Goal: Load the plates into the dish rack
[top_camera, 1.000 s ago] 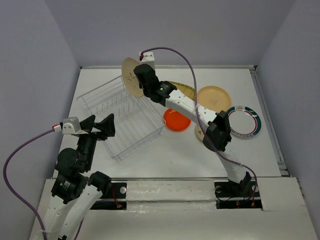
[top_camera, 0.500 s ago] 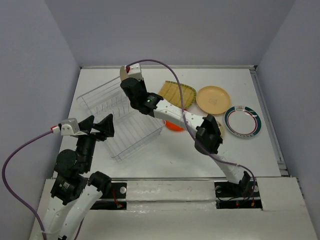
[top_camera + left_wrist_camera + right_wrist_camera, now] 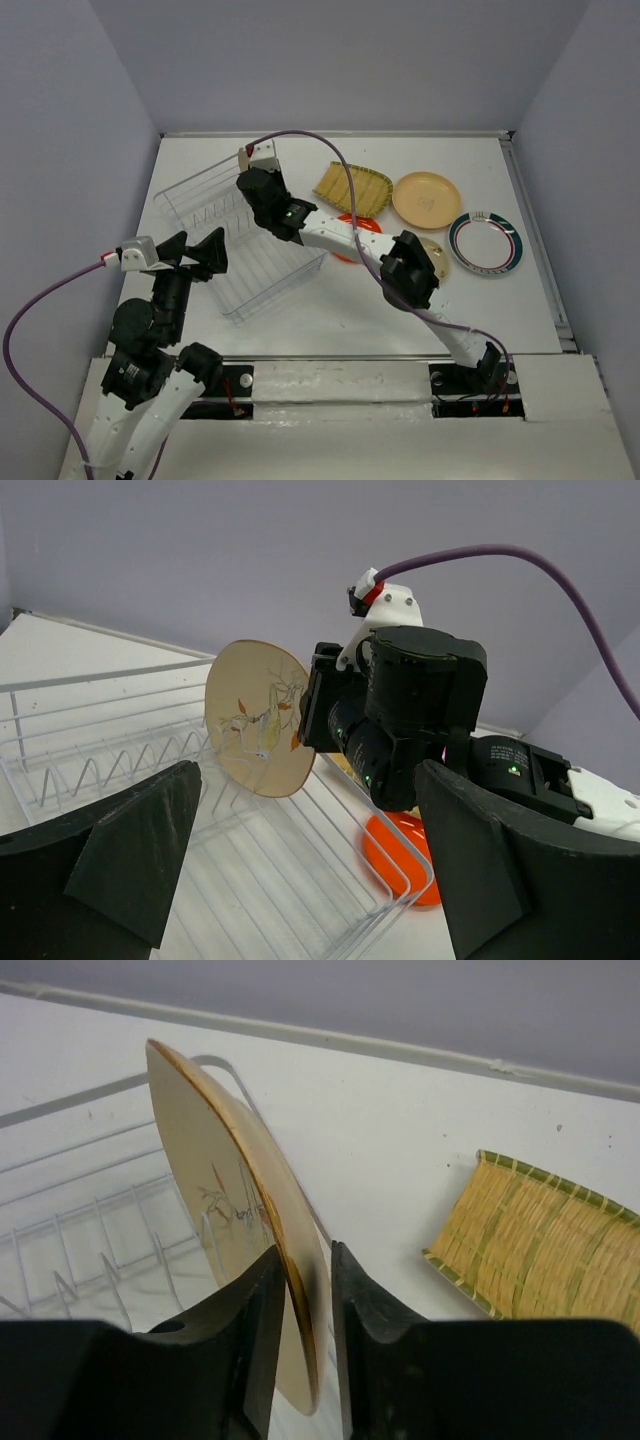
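My right gripper [image 3: 252, 186] is shut on the rim of the cream plate with the branch design [image 3: 215, 1175], holding it on edge over the far right part of the see-through dish rack [image 3: 262, 262]. The left wrist view shows the plate [image 3: 260, 718] low among the wire dividers [image 3: 95, 772]; I cannot tell if it touches them. The plate is mostly hidden in the top view. My left gripper [image 3: 205, 253] is open and empty at the rack's near left side. Right of the rack lie the orange-red plate [image 3: 349, 253], fan-shaped ribbed plate [image 3: 352, 187], tan plate [image 3: 427, 199], teal-rimmed plate [image 3: 486, 243] and small beige plate [image 3: 438, 260].
The right arm [image 3: 340, 232] reaches across the orange-red plate and partly hides it and the beige plate. Grey walls close the table at the back and both sides. A raised strip [image 3: 535, 240] runs along the right table edge.
My right gripper has carried the cream plate left and down, from above the rack's far right corner into the rack. The left arm has not moved.
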